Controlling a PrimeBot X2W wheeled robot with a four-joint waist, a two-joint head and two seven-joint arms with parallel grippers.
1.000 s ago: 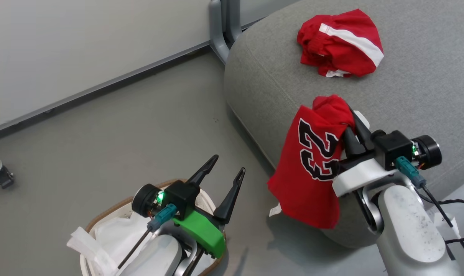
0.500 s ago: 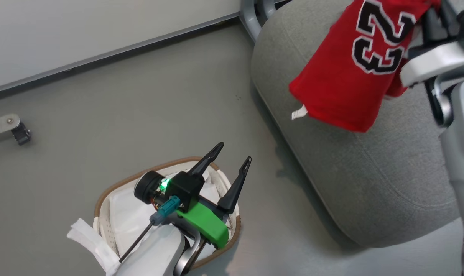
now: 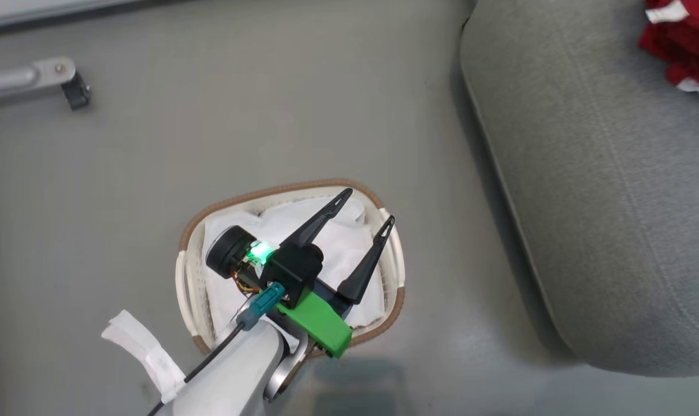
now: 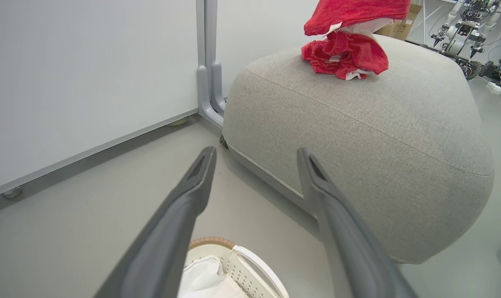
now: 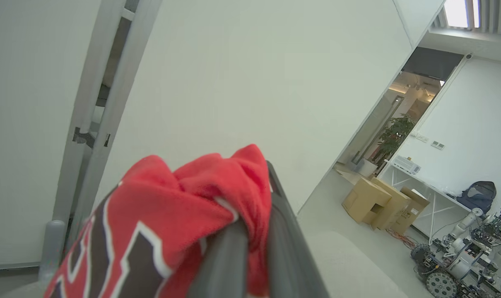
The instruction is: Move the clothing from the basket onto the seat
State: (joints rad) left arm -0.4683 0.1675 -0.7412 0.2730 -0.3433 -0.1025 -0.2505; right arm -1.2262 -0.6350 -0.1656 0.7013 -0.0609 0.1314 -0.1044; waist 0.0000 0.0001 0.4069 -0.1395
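The white basket point(image 3: 280, 188) with a brown rim stands on the grey floor; a white sheet point(image 3: 338, 248) lies in it. My left gripper point(image 3: 368, 207) hangs open just above it, nothing between its fingers point(image 4: 192, 186). The big grey seat point(image 3: 603, 190) is to the right. One piece of red clothing point(image 4: 343, 56) lies crumpled on top of the seat point(image 4: 358, 136), also seen at the head view's upper right corner point(image 3: 681, 46). My right gripper point(image 5: 258, 215) is shut on another red garment point(image 5: 184, 194) with a dark white-edged print, held in the air above the seat point(image 4: 354, 12).
A grey metal leg with a dark caster point(image 3: 66, 86) lies on the floor at the upper left. A pale wall panel on a grey stand point(image 4: 209, 82) rises behind the seat. Cardboard boxes point(image 5: 379, 203) and another wheeled robot point(image 5: 441, 265) stand far off.
The head camera has swung down onto the basket. My right gripper rose over the seat with the printed garment and left the head view at the upper right. The left gripper stays open.
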